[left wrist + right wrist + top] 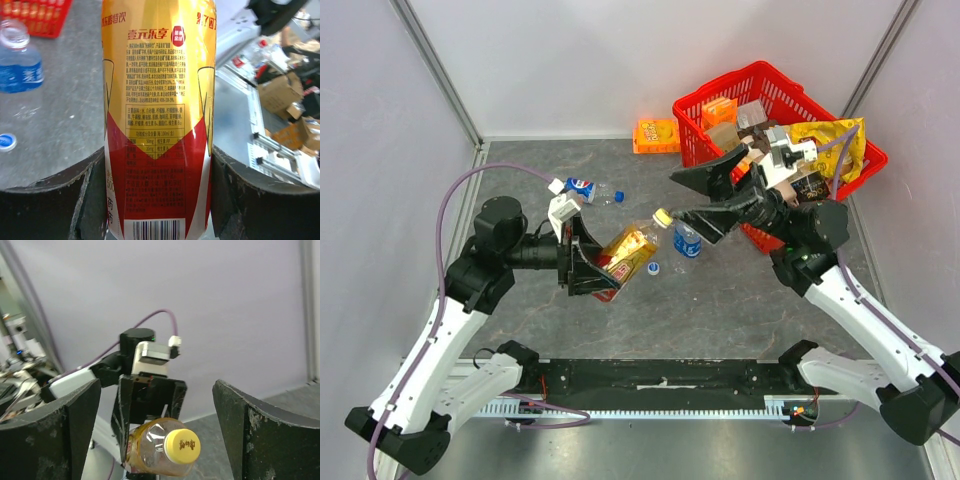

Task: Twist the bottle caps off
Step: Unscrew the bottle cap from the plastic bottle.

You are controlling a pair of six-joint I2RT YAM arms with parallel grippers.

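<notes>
Grey walled tabletop [720, 300] | left tool [159, 170] clamped on amber bottle [630, 248] | right tool [156, 390] apart, near yellow cap [182, 446]

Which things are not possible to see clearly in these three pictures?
- Left wrist view: the amber bottle fills the frame; the top edge cuts off its cap.
- Right wrist view: the left tool hides part of the bottle below the yellow cap.
- Top view: the right arm hides part of the red basket.
</notes>
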